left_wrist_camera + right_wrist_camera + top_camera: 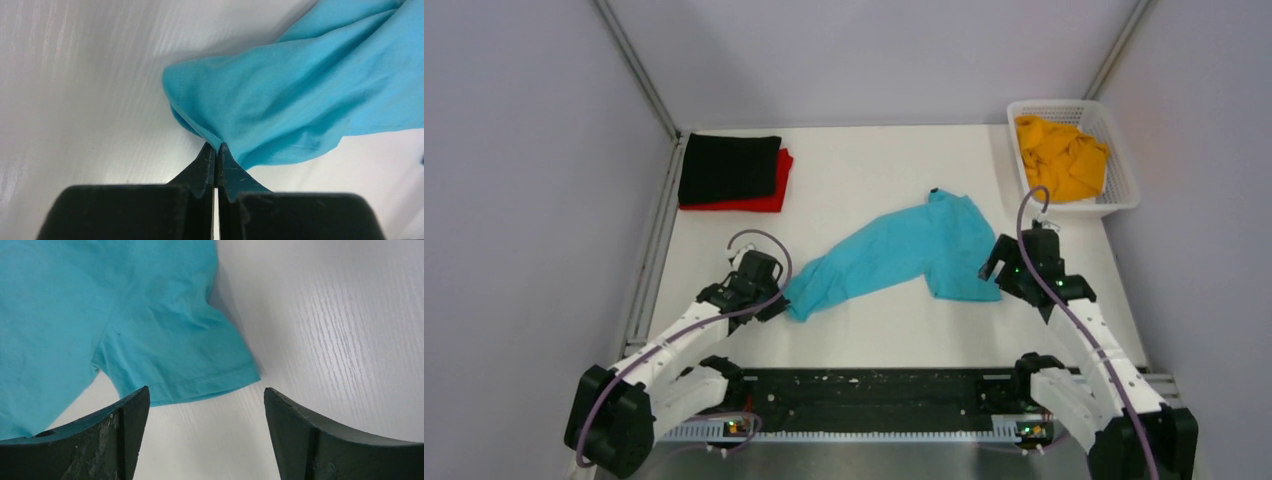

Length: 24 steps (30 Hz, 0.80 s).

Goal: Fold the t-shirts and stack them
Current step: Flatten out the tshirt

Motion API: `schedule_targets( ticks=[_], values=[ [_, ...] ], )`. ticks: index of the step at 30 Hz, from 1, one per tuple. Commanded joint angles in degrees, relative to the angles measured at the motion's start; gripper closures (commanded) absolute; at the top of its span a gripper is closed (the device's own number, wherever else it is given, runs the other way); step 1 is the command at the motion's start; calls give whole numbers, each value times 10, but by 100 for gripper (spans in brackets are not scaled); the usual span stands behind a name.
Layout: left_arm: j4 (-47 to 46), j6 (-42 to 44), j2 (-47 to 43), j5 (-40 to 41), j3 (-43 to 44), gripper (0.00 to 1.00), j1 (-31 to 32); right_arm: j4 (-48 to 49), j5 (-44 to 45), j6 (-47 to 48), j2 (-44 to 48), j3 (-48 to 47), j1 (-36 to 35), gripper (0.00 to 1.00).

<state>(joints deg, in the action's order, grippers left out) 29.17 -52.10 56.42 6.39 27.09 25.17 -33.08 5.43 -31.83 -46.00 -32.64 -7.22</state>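
Here the turquoise t-shirt (894,255) lies crumpled in a diagonal band across the middle of the worktop (864,165), running from lower left to centre right in the top view. It looks thin, light and soft. I judge that it will sag and wrinkle when it is lifted, so the best hold is at a hem or a corner, where the seam gives more body, and with two holds it can be pulled flat.

The left end effector (216,146) is pressed together on the lower-left end of the shirt, with a fold of cloth pinched at its tips. The right end effector (206,405) stands spread wide at the right end, and the sleeve hem lies just ahead of the gap.

Farther out, the black t-shirt (729,168) lies folded on the red t-shirt (769,203) in the upper left. The orange-yellow t-shirt (1059,155) sits bunched in the white basket (1076,104) at the upper right.
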Motion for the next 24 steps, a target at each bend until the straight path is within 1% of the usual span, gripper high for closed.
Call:
schedule_targets(
  ticks=[1, 4, 8, 12, 16, 19, 21, 22, 24],
  values=[
    [-40, 11, -13, -3, -9, 100, 0, -1, 3, -19, -85, -17, 2, 20],
    [-46, 13, -15, -5, -9, 100, 0, 5, 26, -24, -135, -21, 2, 26],
    [-77, 8, -25, -25, -30, 100, 0, 56, 23, -24, -176, -5, 2, 37],
    [-81, 6, -33, -21, -37, 100, 0, 106, -1, -13, -224, 2, 2, 41],
    [-81, 10, -42, -16, -41, 100, 0, 104, -8, -12, -264, -4, 2, 46],
    [-82, 9, -47, -15, -42, 100, 0, 97, -12, -18, -274, -1, 2, 49],
    [-83, 9, -50, -14, -42, 100, -1, 94, -18, -24, -276, 1, 2, 53],
    [-84, 10, -52, -12, -41, 100, 0, 94, -23, -28, -277, 2, 2, 59],
    [-76, 10, -57, -4, -37, 100, 0, 99, -33, -31, -273, 4, 2, 78]
  ],
)
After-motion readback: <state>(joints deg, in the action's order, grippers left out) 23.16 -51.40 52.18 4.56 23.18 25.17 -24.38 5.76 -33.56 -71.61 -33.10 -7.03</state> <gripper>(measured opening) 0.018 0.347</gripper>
